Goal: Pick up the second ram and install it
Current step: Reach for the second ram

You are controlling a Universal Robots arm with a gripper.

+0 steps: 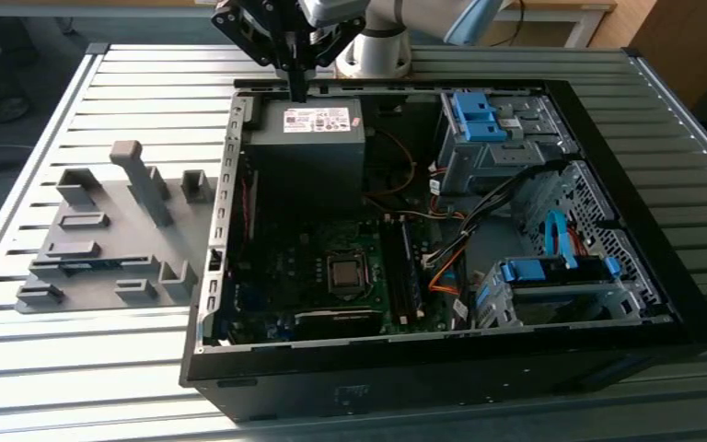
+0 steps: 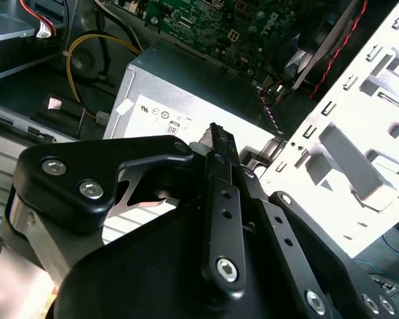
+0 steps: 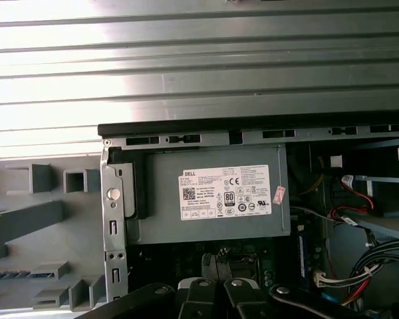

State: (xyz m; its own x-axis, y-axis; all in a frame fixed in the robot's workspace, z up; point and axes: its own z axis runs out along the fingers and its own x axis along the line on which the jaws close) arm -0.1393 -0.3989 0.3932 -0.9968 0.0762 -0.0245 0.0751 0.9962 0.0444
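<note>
The second ram [image 1: 87, 267] is a slim blue-green stick lying in a slot of the grey holder fixture [image 1: 96, 241], on the exterior view's left of the open computer case [image 1: 237, 184]. In the first wrist view its end [image 3: 5, 274] shows as a dark chip row in the grey holder [image 3: 26, 222]. My gripper [image 1: 295, 90] hangs over the case's far edge, above the grey power supply [image 1: 307, 129], well away from the ram. Its black fingers [image 2: 219, 143] are pressed together with nothing between them, and the first wrist view shows the gripper [image 3: 217, 260] over the power supply [image 3: 213, 193].
Inside the case lie the green motherboard [image 1: 329, 276] with its memory slots [image 1: 405, 272], loose cables [image 1: 452, 249] and bright-blue drive-bay clips [image 1: 477, 115]. The case stands on a ribbed metal table [image 1: 144, 83]. The case's perforated metal wall [image 2: 366, 133] is close beside the gripper.
</note>
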